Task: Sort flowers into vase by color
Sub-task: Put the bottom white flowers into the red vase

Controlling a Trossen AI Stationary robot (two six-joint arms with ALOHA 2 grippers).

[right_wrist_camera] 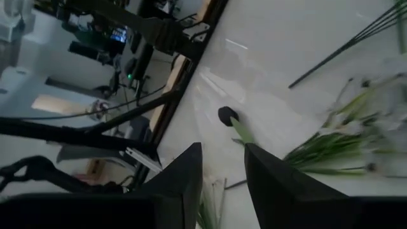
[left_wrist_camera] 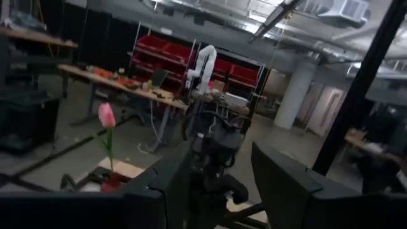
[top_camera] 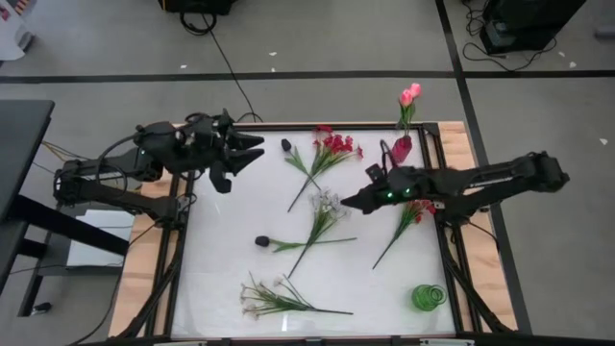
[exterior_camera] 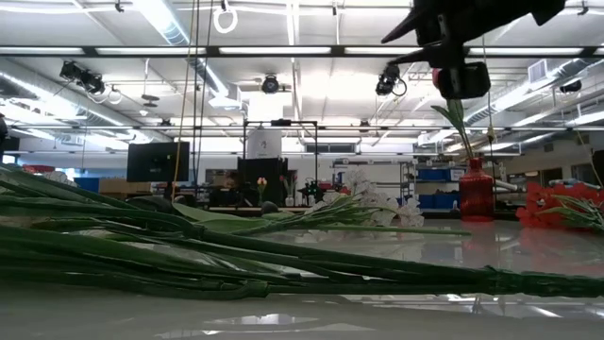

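Loose flowers lie flat on the white table: a red spray (top_camera: 332, 146) and a dark bud (top_camera: 286, 146) at the far side, a white spray (top_camera: 325, 207) in the middle, a second dark bud (top_camera: 261, 241), another white spray (top_camera: 274, 296) near the front, and a red spray (top_camera: 413, 213) under my right arm. Two pink buds stand in the red vase (top_camera: 401, 149). My right gripper (top_camera: 356, 200) hovers open over the middle white spray, with a dark bud (right_wrist_camera: 227, 115) ahead of its fingers. My left gripper (top_camera: 245, 154) is open above the far left corner.
A green vase (top_camera: 429, 297) stands at the table's near right corner. The table has a black frame (top_camera: 181, 250) and wooden side strips. In the low view, green stems (exterior_camera: 236, 255) fill the foreground, and the red vase (exterior_camera: 476, 189) stands far right.
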